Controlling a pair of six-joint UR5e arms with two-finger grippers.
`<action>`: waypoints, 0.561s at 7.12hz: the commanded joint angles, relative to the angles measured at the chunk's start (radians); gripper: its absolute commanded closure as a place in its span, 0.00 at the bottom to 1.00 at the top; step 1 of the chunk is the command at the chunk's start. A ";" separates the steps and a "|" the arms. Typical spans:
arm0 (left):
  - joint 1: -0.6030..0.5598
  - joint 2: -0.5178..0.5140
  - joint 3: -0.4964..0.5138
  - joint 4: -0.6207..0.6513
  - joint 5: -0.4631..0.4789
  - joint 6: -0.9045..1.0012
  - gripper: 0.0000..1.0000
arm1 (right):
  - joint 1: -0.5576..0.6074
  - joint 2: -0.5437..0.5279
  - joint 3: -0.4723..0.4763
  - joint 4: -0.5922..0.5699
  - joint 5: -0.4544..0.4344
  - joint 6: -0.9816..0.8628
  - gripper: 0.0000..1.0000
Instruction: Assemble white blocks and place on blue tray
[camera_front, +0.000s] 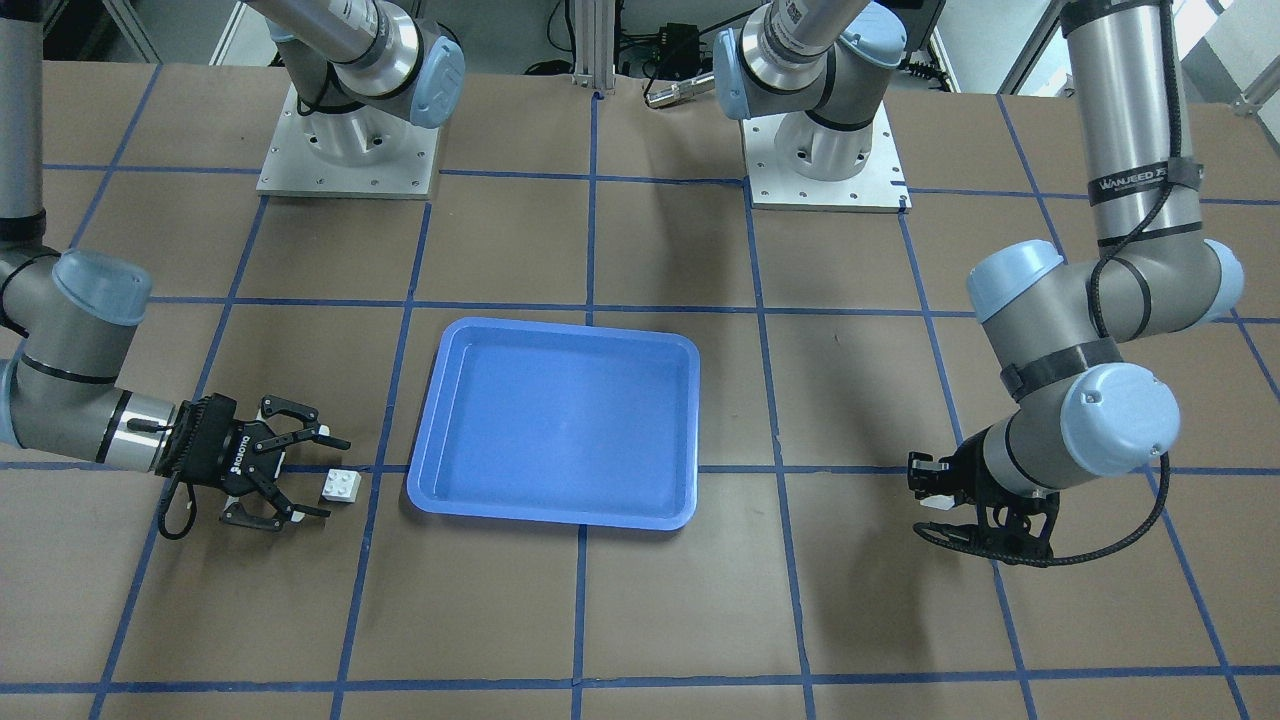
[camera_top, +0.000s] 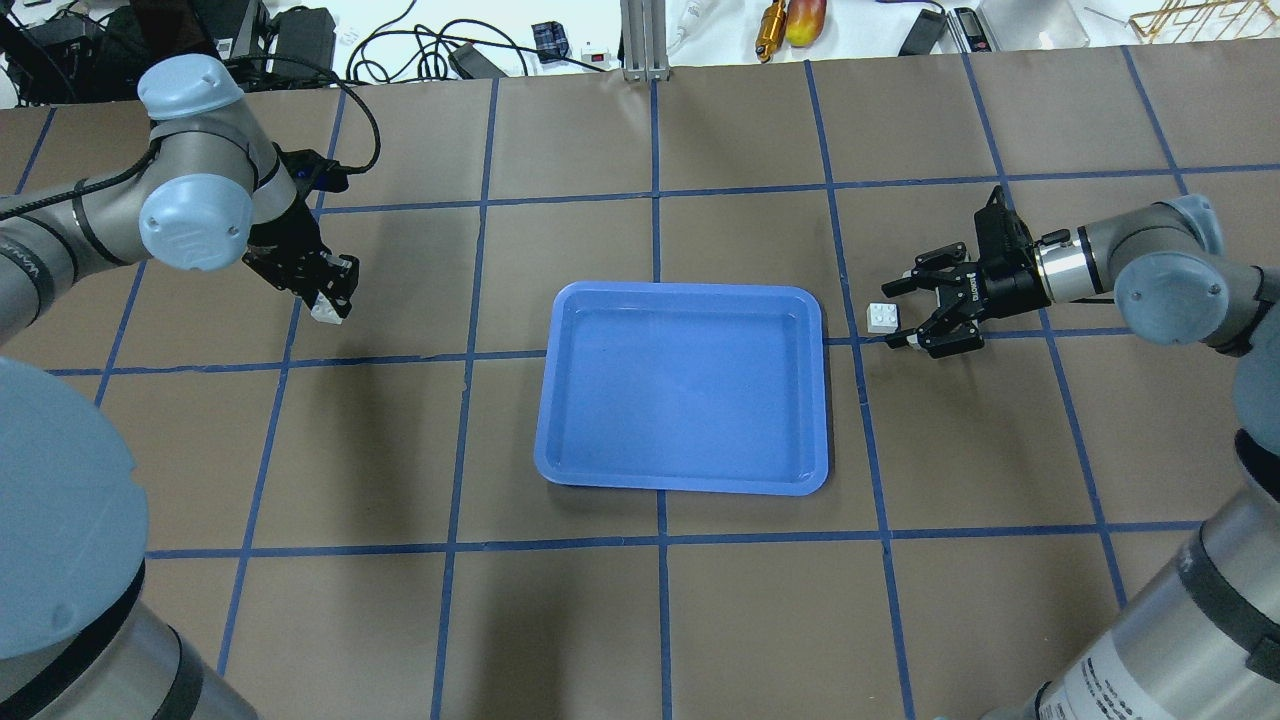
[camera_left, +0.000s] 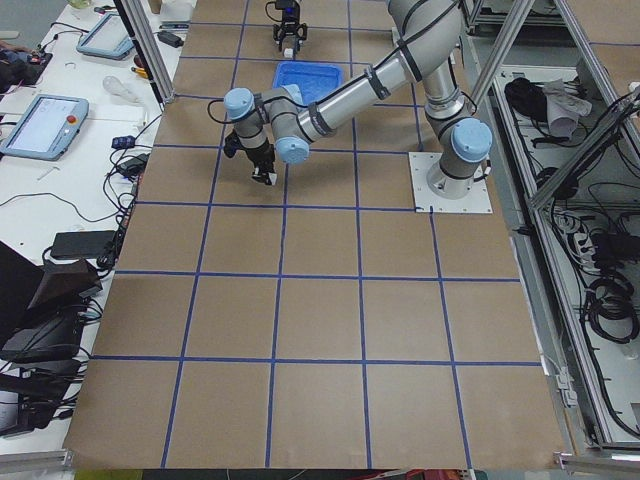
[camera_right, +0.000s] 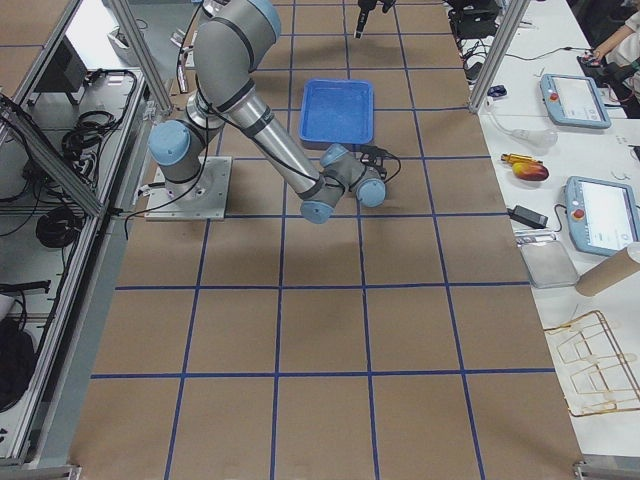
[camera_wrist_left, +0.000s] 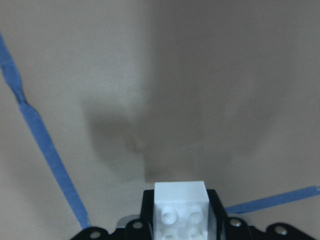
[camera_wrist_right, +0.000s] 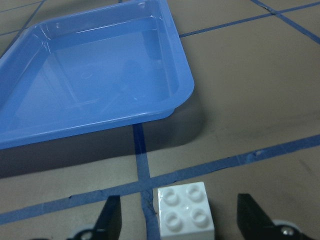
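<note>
The left jaws are clenched on one small square white plastic studded brick, apparently lifted just clear of the brown desk, while the right jaws stand spread and empty, with the second white brick lying on the desk between their tips. Nothing is joined yet, and the large shallow blue plastic tray, just beyond the right jaws, holds nothing. That pick-up, the joining and the placing remain.

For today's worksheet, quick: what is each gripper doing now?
Left gripper: shut on a white block.
Right gripper: open, straddling the other white block.
</note>
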 joint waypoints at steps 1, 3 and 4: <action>-0.108 0.042 0.022 -0.047 -0.009 -0.169 1.00 | 0.003 0.001 0.003 -0.057 -0.005 -0.003 0.76; -0.281 0.060 0.022 -0.047 -0.028 -0.382 1.00 | 0.004 -0.002 0.005 -0.096 -0.006 0.001 0.84; -0.356 0.057 0.022 -0.047 -0.049 -0.463 1.00 | 0.010 -0.010 0.002 -0.090 -0.008 0.023 0.85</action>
